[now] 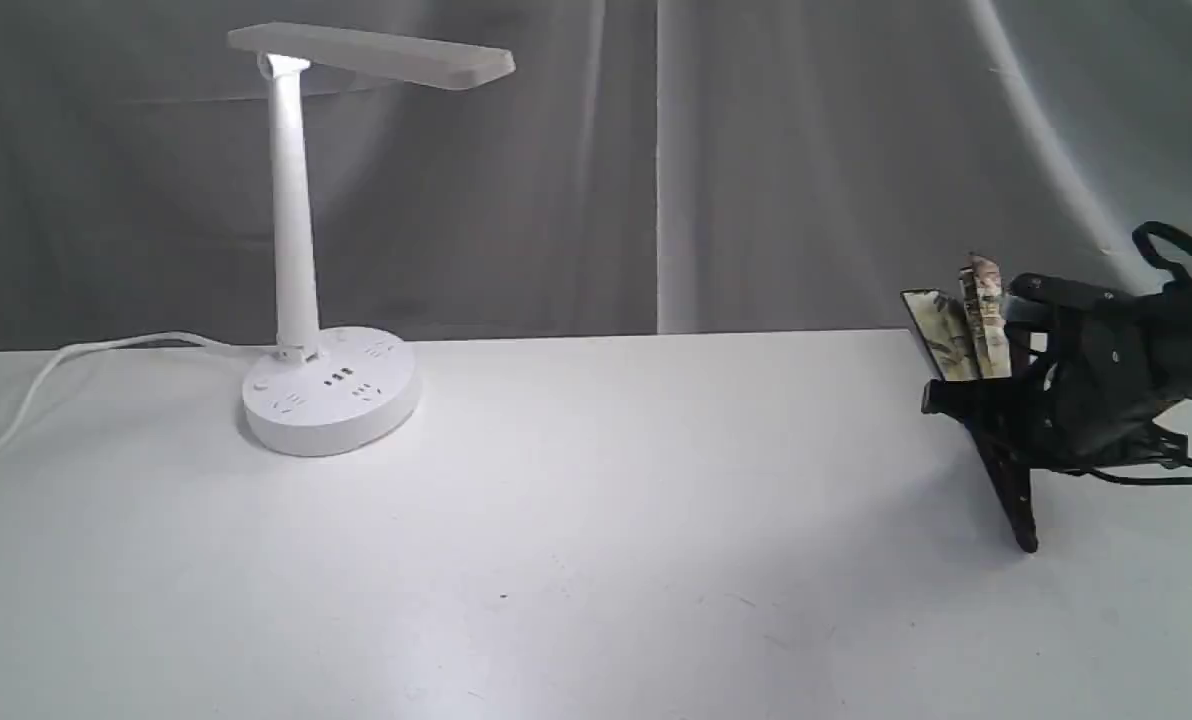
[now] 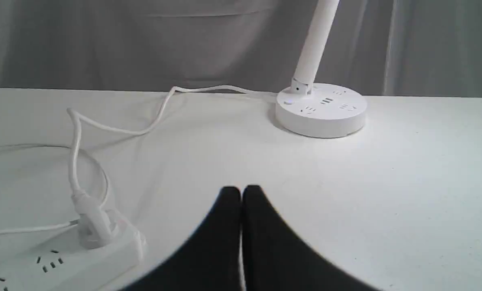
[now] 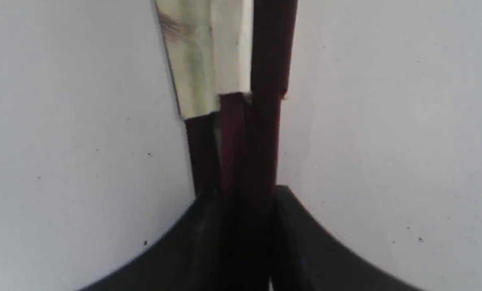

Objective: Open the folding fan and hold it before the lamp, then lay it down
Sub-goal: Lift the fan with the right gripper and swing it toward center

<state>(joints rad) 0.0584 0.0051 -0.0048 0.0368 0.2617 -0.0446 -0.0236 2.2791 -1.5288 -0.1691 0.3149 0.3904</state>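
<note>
Right claw (image 3: pixel 241 196) clamped on fan (image 3: pixel 267 72) across the maroon ribs, below the leaf; probably a hold on the sticks so the paper is free to spread. Fan sits at the right edge of table (image 1: pixel 596 560), tilted, rib end low. Whether that end touches the table is unclear from the side. Leaf barely parted, not yet opened. Lamp (image 1: pixel 294 250) stands well apart, left and far, head over bare table, leaving room to present the fan. Left claw (image 2: pixel 241 193) pinched shut, empty, hovering near power strip (image 2: pixel 63 258), out of the way
</note>
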